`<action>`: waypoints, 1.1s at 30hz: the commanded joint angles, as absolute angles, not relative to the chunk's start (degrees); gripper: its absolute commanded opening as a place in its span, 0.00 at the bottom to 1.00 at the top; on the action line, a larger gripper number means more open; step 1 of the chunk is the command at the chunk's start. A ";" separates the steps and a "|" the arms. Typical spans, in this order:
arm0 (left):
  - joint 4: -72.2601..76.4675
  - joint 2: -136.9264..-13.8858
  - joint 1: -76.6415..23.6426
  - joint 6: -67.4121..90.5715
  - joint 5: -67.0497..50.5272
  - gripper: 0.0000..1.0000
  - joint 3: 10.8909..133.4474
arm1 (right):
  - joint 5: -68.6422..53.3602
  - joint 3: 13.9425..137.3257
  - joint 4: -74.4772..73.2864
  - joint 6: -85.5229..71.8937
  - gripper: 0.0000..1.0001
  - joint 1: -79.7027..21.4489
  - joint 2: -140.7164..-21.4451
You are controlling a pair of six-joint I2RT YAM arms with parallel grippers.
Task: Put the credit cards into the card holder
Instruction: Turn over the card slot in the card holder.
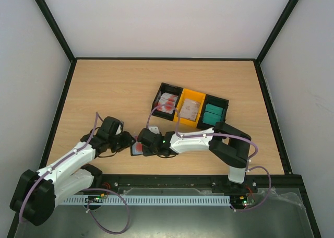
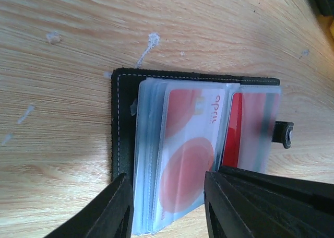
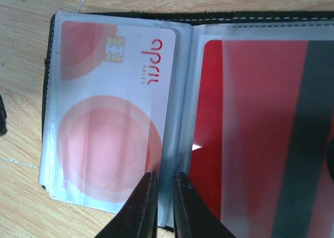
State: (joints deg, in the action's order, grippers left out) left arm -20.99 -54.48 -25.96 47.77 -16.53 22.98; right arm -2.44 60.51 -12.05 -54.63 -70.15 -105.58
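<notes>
The black card holder [image 2: 121, 123] lies open on the table near its front edge [image 1: 137, 149], its clear sleeves fanned out. A red-and-white credit card [image 3: 104, 118] sits in the top left sleeve, and another red card [image 3: 250, 133] is in the right page. My left gripper [image 2: 167, 188] is open, its fingers straddling the near end of the left sleeve stack. My right gripper [image 3: 164, 178] is closing on the upright clear sleeves at the holder's fold. More credit cards lie in the bins behind.
Three bins stand in a row behind the holder: a black one [image 1: 167, 103] with red-and-white cards, a yellow one [image 1: 190, 110] with beige cards, a black one [image 1: 214, 112] with teal cards. The holder's snap tab [image 2: 283, 133] sticks out on the right.
</notes>
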 commanded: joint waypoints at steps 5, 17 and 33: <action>-17.65 -54.51 -25.66 47.65 -20.77 0.37 20.88 | -2.72 59.44 -11.72 -56.18 0.08 -70.24 -107.65; -14.63 -57.07 -25.66 46.86 -22.85 0.34 19.42 | -2.47 57.71 -11.43 -57.66 0.02 -70.14 -107.20; -12.92 -58.24 -25.66 46.23 -23.86 0.25 19.28 | -3.12 56.68 -10.37 -57.70 0.02 -70.14 -107.11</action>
State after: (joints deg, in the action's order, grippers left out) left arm -13.96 -58.57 -25.96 46.76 -22.52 19.59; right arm -2.85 58.67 -7.97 -57.10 -70.13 -105.86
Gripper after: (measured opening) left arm 0.254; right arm 0.022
